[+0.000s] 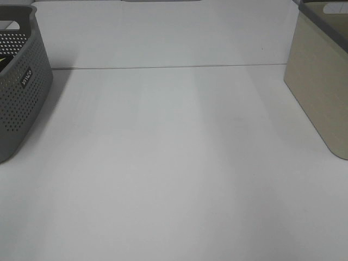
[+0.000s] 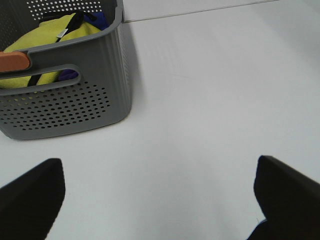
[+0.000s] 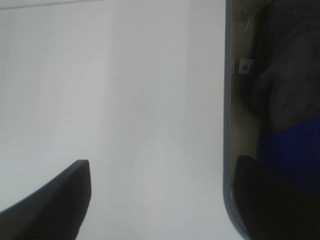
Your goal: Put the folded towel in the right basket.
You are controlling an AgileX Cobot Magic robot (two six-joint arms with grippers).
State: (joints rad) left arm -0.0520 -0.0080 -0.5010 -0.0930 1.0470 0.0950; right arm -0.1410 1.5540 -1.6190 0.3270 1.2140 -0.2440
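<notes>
- You have no towel on the table [image 1: 174, 163], which is bare between the baskets. All the cloth in view lies inside them, and you cannot tell which piece is the folded towel.
- The right basket [image 1: 321, 92] already holds a grey cloth [image 3: 287, 85] and a blue cloth [image 3: 292, 145]. If either is the towel, the job looks done.
- The left basket [image 1: 22, 98] holds a yellow cloth [image 2: 45, 40] with darker blue or purple fabric beside it. An orange piece [image 2: 14, 61] sits at the handle slot.
- The left gripper [image 2: 160, 200] has its fingers spread wide with nothing between them. It is over bare table near the left basket.
- The right gripper [image 3: 165, 200] is less wide but also empty. One finger shows over the table and the other over the basket's inside, so the rim lies between them.
- Risk: if you lower the right gripper from here, it could strike that rim and shove the basket.
- Risk: if you reach into the left basket, you could grab the wrong cloth. The pile is loose, so you could also drag out two pieces or spoil a fold.
- Risk: neither arm shows in the high view, so you steer by the wrist views alone.
- Count: two baskets, two grippers and one orange piece. There are at least two cloths in each basket, and none is surely the towel.
</notes>
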